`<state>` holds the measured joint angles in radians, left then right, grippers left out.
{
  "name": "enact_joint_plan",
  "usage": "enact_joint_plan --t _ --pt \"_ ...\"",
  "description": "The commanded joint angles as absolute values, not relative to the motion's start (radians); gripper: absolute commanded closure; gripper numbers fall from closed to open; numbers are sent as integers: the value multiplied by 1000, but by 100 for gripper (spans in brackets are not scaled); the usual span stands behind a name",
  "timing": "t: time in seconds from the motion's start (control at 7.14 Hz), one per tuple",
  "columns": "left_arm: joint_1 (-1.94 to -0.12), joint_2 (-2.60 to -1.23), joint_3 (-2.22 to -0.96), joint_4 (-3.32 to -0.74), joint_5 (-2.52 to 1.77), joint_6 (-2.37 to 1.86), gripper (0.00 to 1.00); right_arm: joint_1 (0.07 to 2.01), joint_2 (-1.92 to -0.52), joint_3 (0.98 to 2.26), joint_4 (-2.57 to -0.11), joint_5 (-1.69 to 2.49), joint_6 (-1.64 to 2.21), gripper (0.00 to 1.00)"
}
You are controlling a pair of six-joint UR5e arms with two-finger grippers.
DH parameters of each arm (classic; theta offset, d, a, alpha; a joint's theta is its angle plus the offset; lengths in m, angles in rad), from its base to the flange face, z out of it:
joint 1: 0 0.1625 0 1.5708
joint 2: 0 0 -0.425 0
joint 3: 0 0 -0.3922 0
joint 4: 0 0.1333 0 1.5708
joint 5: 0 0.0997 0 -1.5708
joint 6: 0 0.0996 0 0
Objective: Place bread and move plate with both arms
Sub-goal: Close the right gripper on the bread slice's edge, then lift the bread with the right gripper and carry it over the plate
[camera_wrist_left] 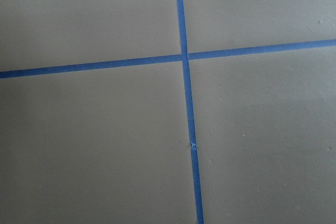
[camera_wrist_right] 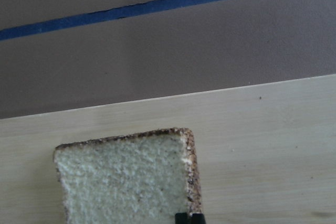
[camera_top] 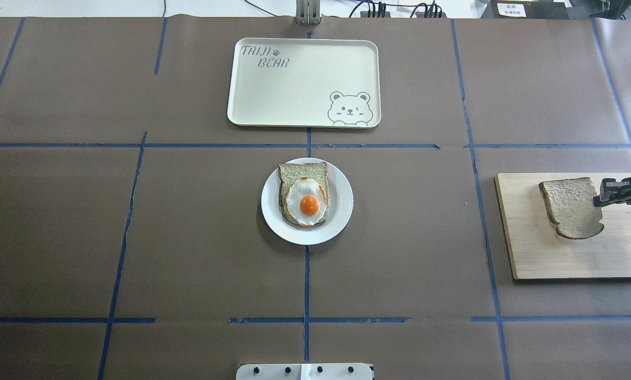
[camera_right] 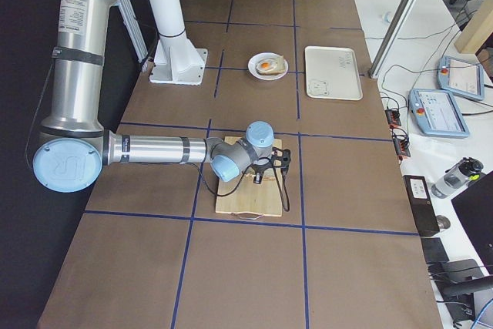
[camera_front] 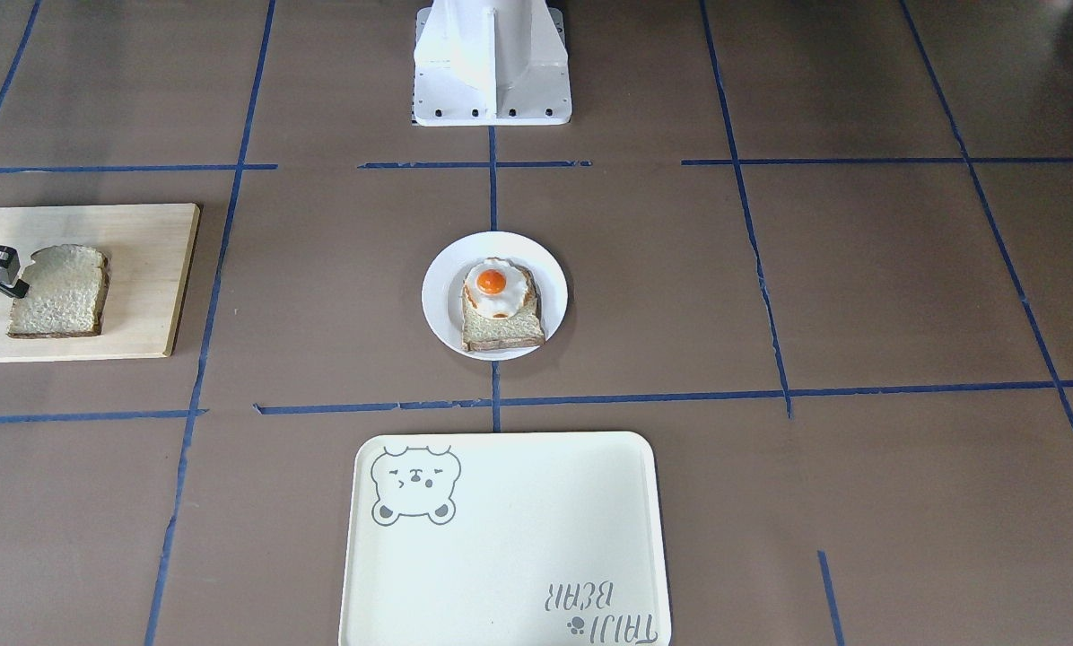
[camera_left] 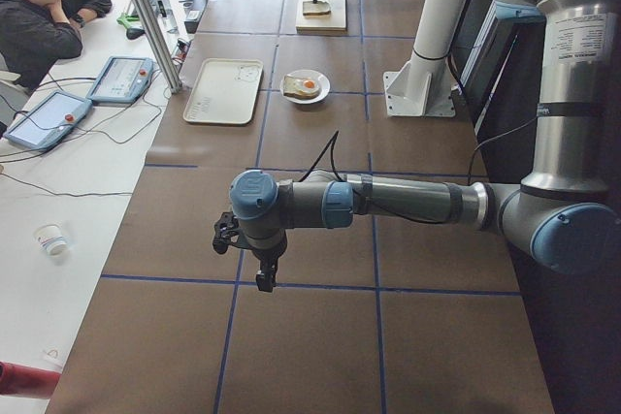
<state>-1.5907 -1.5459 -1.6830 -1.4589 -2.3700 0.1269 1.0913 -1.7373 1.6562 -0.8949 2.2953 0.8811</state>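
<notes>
**Status: right claw at the bread, left claw over bare table**

1. We find the right gripper at the outer side edge of the bread, the side facing away from the table centre. In the right wrist view, both black fingertips sit side by side at the dark crust. We cannot tell whether the claw is pinching the slice or only resting against it.

2. The bread lies crumb face up on a wooden board at the robot's right end of the table. We cannot tell whether the gripped edge is raised off the board.

3. The plate stands at the table centre, well apart from the board. It holds an egg-topped slice.

4. The plate sits between the white pedestal on the robot's side and the bear-print tray on the far side.

5. The left gripper hangs above the table at the robot's left end, well apart from every item. Its wrist view shows only brown covering and crossing blue tape lines. We cannot tell whether this claw is spread or closed.
</notes>
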Motion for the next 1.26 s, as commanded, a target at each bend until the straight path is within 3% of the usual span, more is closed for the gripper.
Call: enact_joint_plan --t 0.0,0.56,1.12 --pt "-1591 -1545 -1689 -1459 -2370 121 0 1153 -1807 1799 -894 2330 877 100" --pt "-1591 -1543 -1686 -1457 -2370 121 0 1195 -1775 1881 -836 2407 905 100" --pt "-1591 -1543 -1674 -1457 -2370 121 0 1059 -1415 1873 -833 2398 1318 100"
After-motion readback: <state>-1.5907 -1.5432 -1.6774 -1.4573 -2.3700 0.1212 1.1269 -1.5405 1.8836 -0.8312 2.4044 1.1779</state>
